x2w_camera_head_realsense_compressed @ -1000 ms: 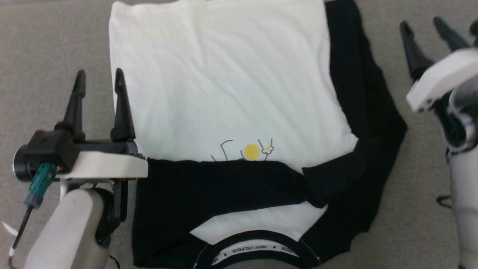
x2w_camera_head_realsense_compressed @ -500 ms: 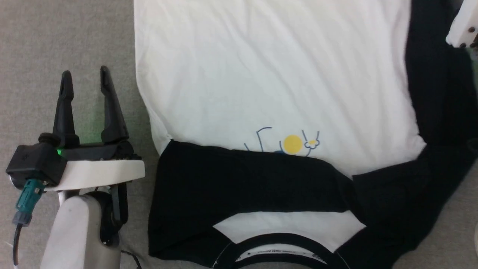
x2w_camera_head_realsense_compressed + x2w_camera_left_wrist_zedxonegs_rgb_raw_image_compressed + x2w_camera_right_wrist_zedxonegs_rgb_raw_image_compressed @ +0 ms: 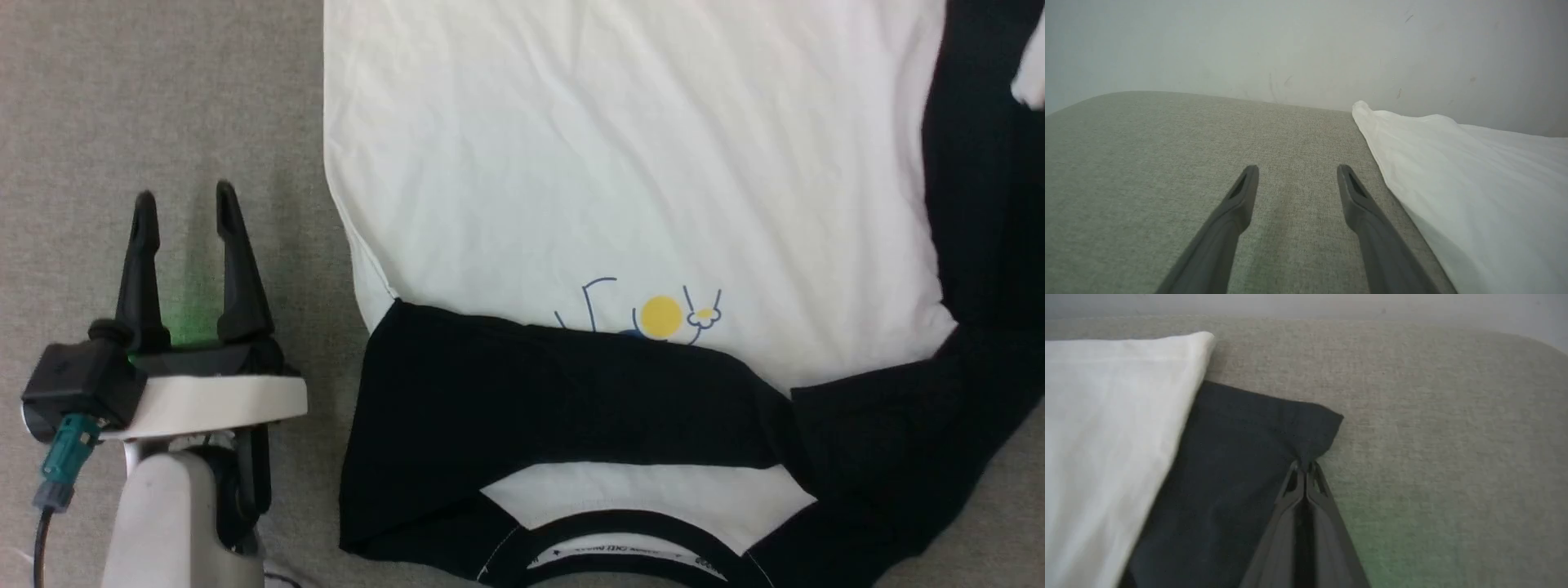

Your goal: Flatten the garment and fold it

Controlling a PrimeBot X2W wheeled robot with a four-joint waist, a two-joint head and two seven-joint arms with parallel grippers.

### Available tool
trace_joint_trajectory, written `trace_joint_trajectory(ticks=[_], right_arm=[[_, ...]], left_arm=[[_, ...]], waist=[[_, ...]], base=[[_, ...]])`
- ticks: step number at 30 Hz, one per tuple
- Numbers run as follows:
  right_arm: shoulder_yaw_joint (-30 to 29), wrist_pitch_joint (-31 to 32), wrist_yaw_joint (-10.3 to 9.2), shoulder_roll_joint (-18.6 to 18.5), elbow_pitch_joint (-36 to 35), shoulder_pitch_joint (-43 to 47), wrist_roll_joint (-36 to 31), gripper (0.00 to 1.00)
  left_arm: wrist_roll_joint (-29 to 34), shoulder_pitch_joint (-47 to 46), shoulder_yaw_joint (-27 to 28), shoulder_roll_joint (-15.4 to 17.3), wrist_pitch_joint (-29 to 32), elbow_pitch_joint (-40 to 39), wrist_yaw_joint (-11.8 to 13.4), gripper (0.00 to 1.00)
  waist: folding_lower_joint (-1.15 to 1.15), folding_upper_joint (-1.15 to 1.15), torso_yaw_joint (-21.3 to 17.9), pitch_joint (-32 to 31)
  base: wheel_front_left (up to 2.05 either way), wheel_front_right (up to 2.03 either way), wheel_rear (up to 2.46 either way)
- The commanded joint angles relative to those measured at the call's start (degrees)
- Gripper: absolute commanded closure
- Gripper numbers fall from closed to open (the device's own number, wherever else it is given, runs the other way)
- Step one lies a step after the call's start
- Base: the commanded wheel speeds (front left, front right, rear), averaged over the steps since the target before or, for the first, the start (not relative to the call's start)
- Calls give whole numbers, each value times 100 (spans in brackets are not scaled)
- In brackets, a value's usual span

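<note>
The garment (image 3: 612, 163) lies spread on a grey fabric surface, white body up, collar (image 3: 620, 539) toward me. One black sleeve (image 3: 555, 400) is folded across the chest below the yellow-and-blue graphic (image 3: 661, 317). The other black sleeve (image 3: 980, 204) runs along the garment's right side. My left gripper (image 3: 181, 200) is open above the bare surface just left of the garment's edge, holding nothing; in the left wrist view the left gripper (image 3: 1296, 169) has the white cloth (image 3: 1474, 196) to its right. My right gripper (image 3: 1304, 465) is shut on the black sleeve's (image 3: 1241, 457) hem corner.
Grey fabric surface (image 3: 163, 98) extends left of the garment and beyond the sleeve (image 3: 1433, 416). A pale wall (image 3: 1290, 49) rises behind the surface's far, rounded edge. A pale part of my right arm (image 3: 1030, 86) shows at the head view's right border.
The head camera has shifted, so the garment sits further right in the picture. My right gripper, open a second ago, has shut on the black sleeve's hem. The left gripper stays open.
</note>
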Motion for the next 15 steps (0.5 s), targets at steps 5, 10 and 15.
trace_joint_trajectory(ticks=[5,10,15], right_arm=[[-456,-447,-10,-373,-700,1120,78,100],[-1037,-635,-10,-496,-1577,2205,71,100],[-1488,-613,-10,-373,-2583,3113,186,100]], left_arm=[[160,388,180,-92,-27,147,-168,0],[237,775,319,-125,-27,195,-256,0],[274,1088,427,-139,-27,168,-307,0]], waist=[[0,1,-396,-921],[0,1,-642,-1483],[0,1,-865,-1867]], base=[[0,0,0],[0,0,0],[0,0,0]])
